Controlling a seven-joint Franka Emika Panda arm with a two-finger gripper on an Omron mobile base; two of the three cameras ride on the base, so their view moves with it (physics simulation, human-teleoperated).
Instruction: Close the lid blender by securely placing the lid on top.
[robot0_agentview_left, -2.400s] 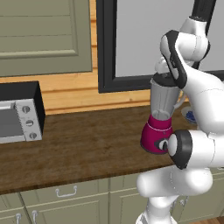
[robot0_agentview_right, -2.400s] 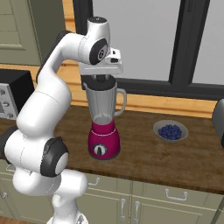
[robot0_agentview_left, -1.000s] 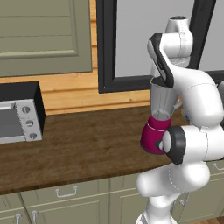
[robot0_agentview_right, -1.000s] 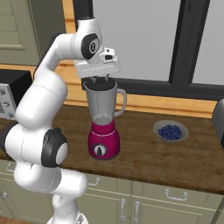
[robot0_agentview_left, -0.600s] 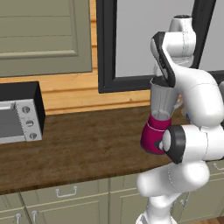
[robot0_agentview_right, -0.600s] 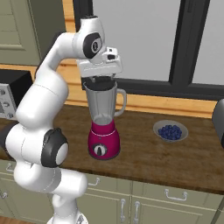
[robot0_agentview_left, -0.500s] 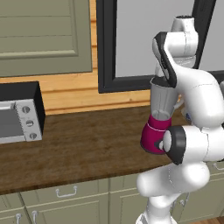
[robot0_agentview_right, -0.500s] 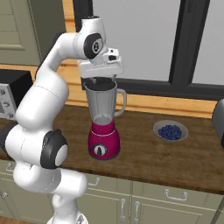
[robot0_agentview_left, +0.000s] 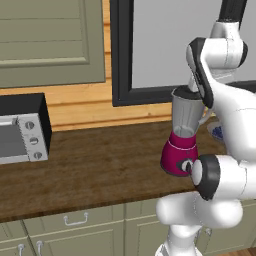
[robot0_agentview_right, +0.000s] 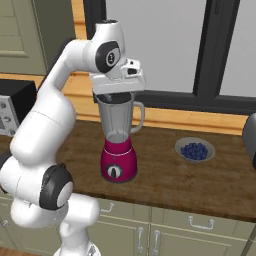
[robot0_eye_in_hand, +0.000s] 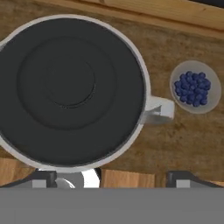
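The blender (robot0_agentview_right: 118, 159) stands on the wooden counter, a magenta base under a clear grey jar (robot0_agentview_left: 186, 116) with a handle (robot0_eye_in_hand: 156, 110). The dark round lid (robot0_eye_in_hand: 70, 87) lies flat inside the jar's rim and covers the mouth; in the right base view the lid (robot0_agentview_right: 114, 98) is a dark strip at the jar's top. My gripper (robot0_eye_in_hand: 113, 178) hangs straight above it, open, with its two fingertips wide apart and nothing between them. From the side, the gripper (robot0_agentview_right: 116, 92) sits just over the rim.
A shallow grey dish of blueberries (robot0_agentview_right: 195, 150) rests on the counter right of the blender, also the dish (robot0_eye_in_hand: 195, 89) near the handle. A black-and-silver toaster oven (robot0_agentview_left: 20, 131) stands far left. A dark appliance (robot0_agentview_right: 251, 135) is at the right edge. A window wall is behind.
The jaws have gone from shut on the lid to wide open. The lid stays seated on the jar. The hand has barely moved above it.
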